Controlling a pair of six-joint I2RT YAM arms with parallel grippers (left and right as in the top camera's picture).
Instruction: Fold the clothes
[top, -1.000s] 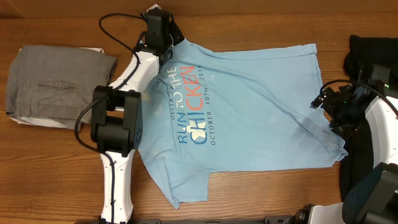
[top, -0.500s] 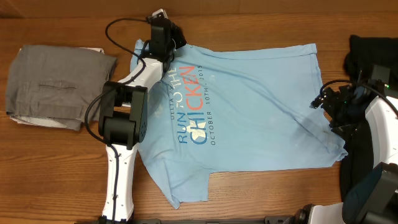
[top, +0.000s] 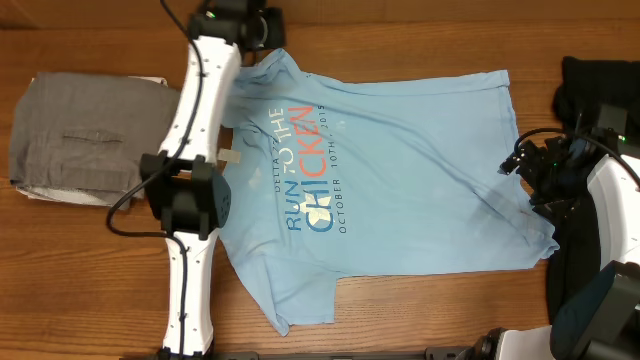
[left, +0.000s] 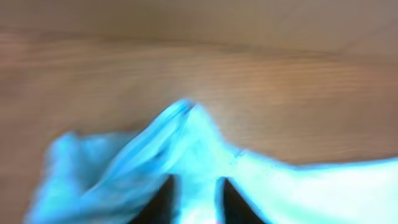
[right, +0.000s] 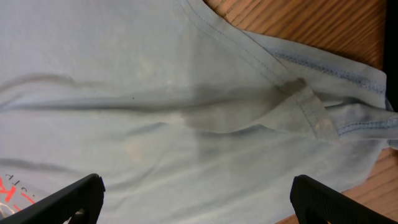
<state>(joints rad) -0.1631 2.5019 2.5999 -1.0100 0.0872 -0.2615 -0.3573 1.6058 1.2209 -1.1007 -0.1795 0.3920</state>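
Observation:
The clothes, a light blue T-shirt (top: 400, 180), lie spread flat across the table with the "RUN TO THE CHICKEN" print facing up. My left gripper (top: 258, 24) is at the far edge, by the shirt's upper left sleeve. In the blurred left wrist view, a raised fold of the shirt (left: 186, 134) runs between the dark fingers (left: 163, 199), and the gripper (left: 194, 186) is closing on it. My right gripper (top: 528, 168) hovers over the shirt's right edge. It stands wide open (right: 196, 190) above the seamed hem (right: 305, 93) and holds nothing.
A folded grey garment (top: 85, 135) lies at the table's left. Dark fabric (top: 600, 80) sits at the far right behind the right arm. Bare wood (top: 420, 320) shows along the near edge below the shirt.
My left arm has stretched out and carried its gripper toward the table's far edge, drawing the sleeve up with it. The right arm has not moved.

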